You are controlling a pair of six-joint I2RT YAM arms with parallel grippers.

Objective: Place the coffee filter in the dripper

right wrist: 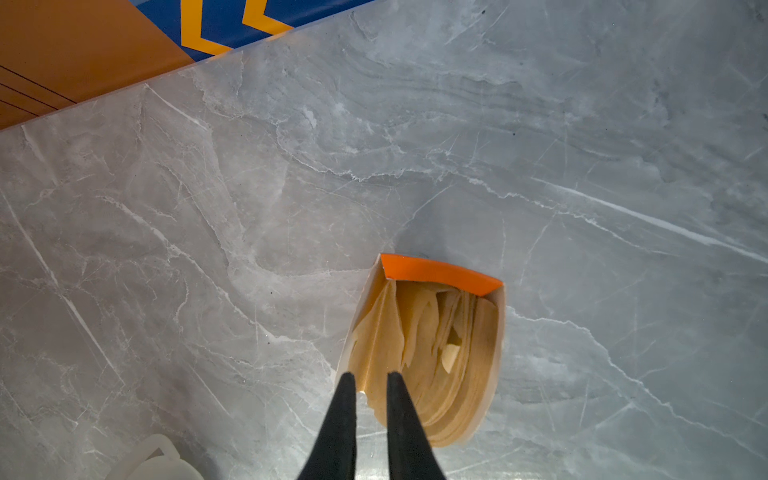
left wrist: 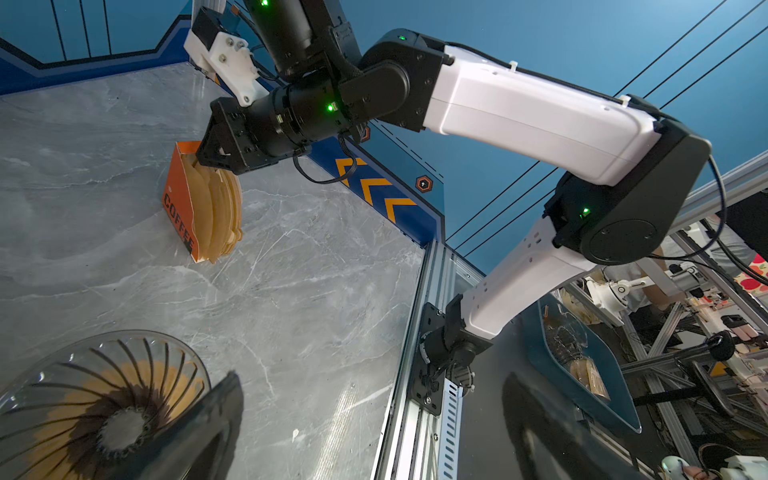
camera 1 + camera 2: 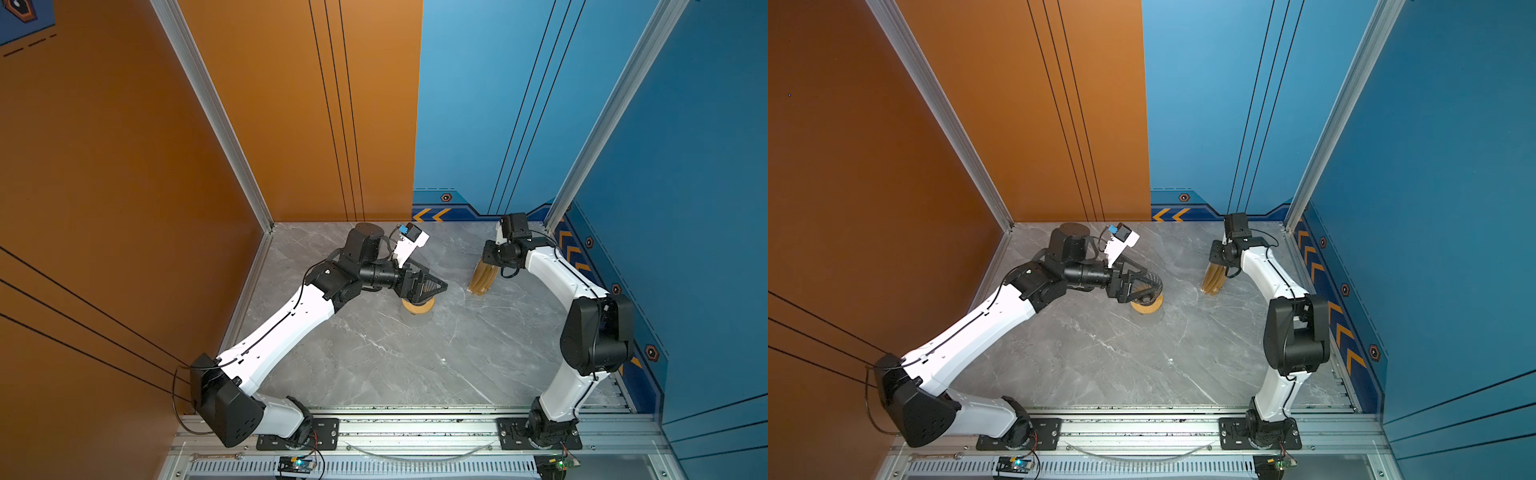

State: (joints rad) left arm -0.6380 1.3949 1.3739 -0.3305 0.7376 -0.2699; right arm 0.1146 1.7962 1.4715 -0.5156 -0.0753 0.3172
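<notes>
While it waits to be drawn, the coffee filter (image 1: 384,345) stands as the outermost tan leaf of the filter stack (image 1: 457,374). The stack sits on edge in an orange carton (image 1: 436,274) lettered COFFEE, toward the right rear of the grey marble table (image 3: 415,365). Upright storage leaves the paper rims exposed, hence the approach from above. At that rim sits the right gripper (image 1: 370,376), jaws narrow, with a slim slit between the black fingertips (image 1: 347,386) and the leaf's edge within it. Whether the paper is actually pinched, or one leaf rather than several, cannot be told. Well apart from the carton, toward the left middle of the table, is the dripper (image 2: 83,374), a dark see-through ribbed cone seated mouth up on a wooden ring (image 3: 1146,308). The tan seen through its ribs reads as the ring below, so it is judged empty and ready to receive. Beside it is the left gripper (image 2: 372,382), jaws at full spread and holding nothing. One finger lies just beside the dripper's rim, contact not determinable, and the gripper is judged stationed there to steady the cone when the paper arrives. Step in hand: separating a single filter. Risk: thin leaves cling, so a double pick is plausible.
</notes>
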